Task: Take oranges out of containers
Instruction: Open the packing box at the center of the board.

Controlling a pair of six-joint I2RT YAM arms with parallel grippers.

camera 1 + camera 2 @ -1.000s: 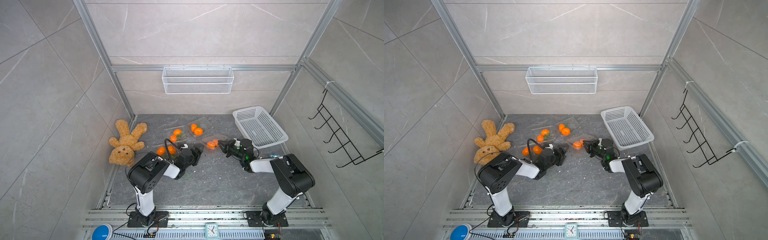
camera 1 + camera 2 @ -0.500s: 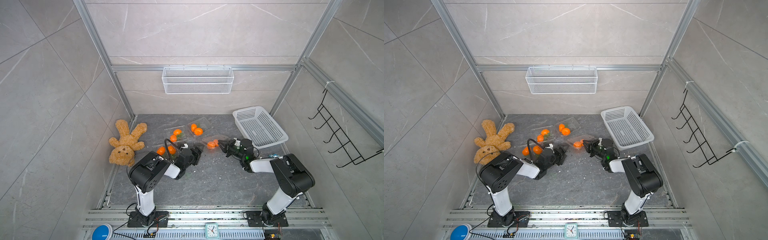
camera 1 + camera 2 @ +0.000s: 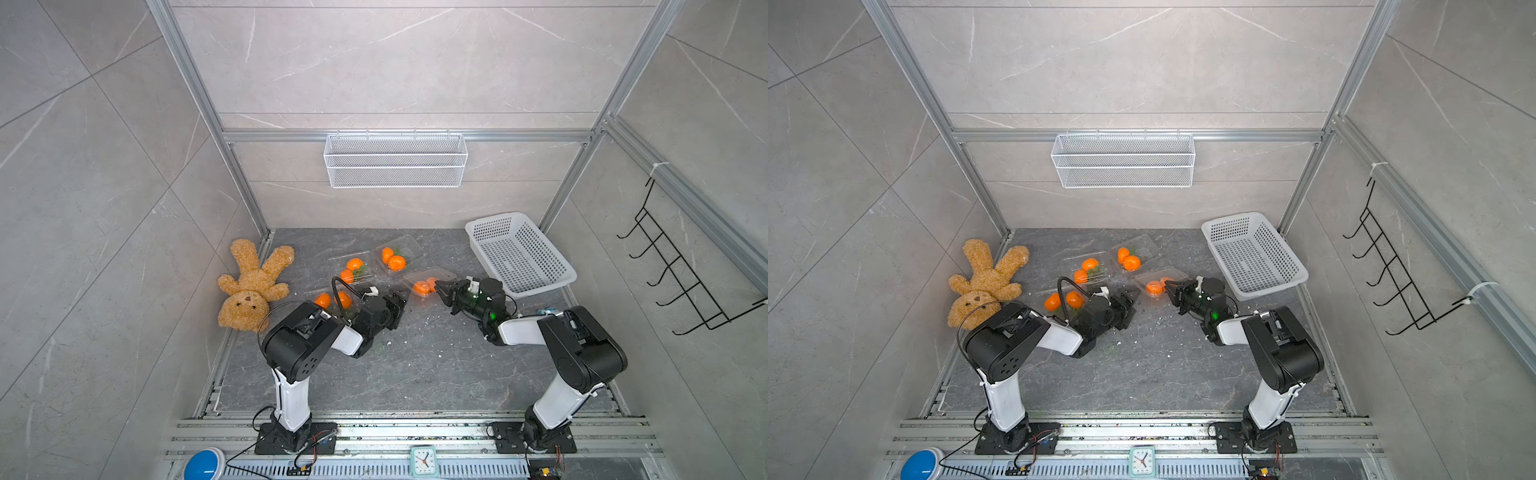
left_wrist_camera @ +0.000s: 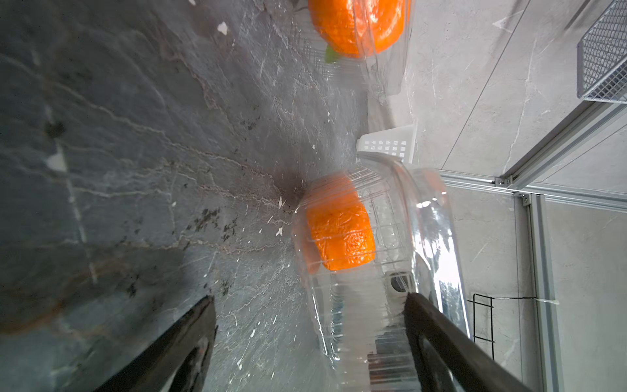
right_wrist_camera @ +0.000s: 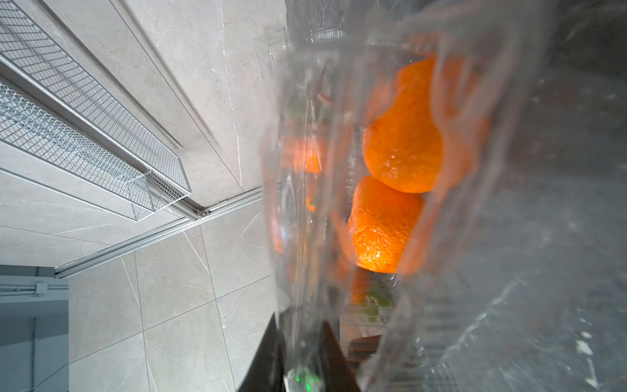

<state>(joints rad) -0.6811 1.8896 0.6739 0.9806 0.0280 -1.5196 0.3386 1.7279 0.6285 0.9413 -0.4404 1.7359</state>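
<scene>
No oranges (image 3: 396, 262) appear removed; all eight sit inside the four clear containers (image 3: 409, 245); right gripper (image 3: 439, 286) pinches one container's edge; left gripper (image 3: 400, 302) stands parted, grasping nothing.

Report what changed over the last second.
Nothing visibly moved, was taken hold of or was let go. The right gripper stays shut on the clear container holding two oranges. The left gripper stays open by its other end. Everything else lies as before.
</scene>
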